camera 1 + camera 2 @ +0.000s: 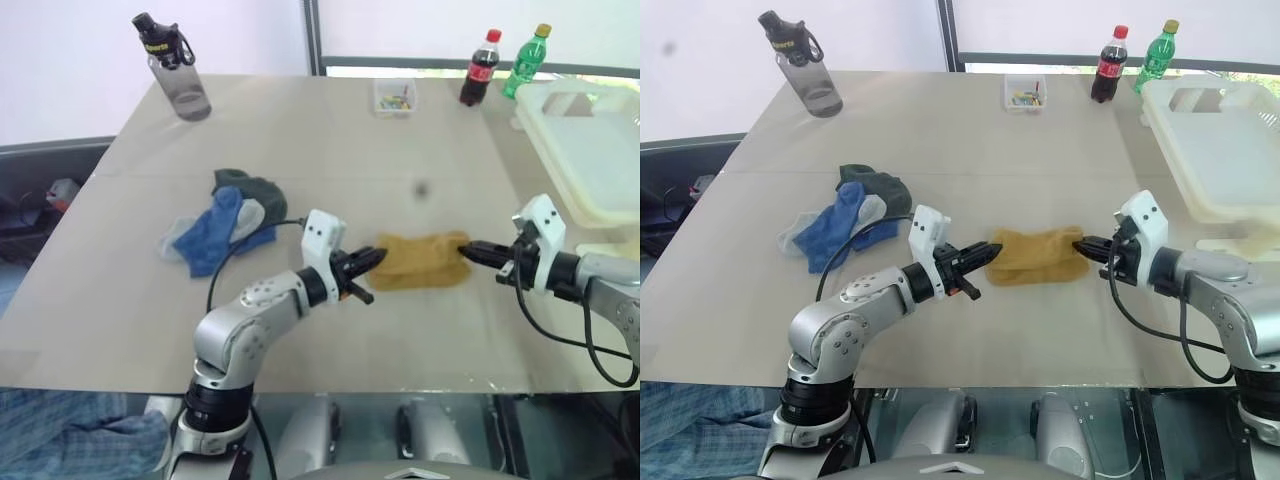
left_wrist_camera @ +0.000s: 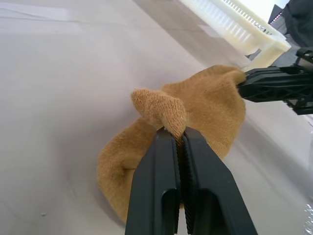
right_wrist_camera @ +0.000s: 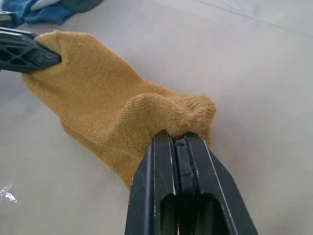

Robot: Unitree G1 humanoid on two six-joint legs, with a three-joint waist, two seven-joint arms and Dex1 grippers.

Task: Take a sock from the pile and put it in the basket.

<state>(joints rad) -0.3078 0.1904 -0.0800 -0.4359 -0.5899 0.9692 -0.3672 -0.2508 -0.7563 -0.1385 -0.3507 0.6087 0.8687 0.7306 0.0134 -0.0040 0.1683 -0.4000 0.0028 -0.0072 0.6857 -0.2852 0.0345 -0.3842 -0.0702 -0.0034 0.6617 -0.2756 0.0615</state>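
Both grippers' jaws, left (image 1: 372,262) and right (image 1: 468,250), clamped on mustard sock (image 1: 420,260) (opposite ends)

Head pair: looked forward and down over the table (image 1: 300,140) from above the arms, from far enough to take in its far edge; shared nearly the whole scene, offset slightly sideways. Left wrist view: looked close along the left gripper (image 2: 180,134), mustard sock (image 2: 195,107) at the fingertips, right gripper (image 2: 244,85) beyond. Right wrist view: looked equally close along the right gripper (image 3: 178,139), facing back; shared that sock and table patch.
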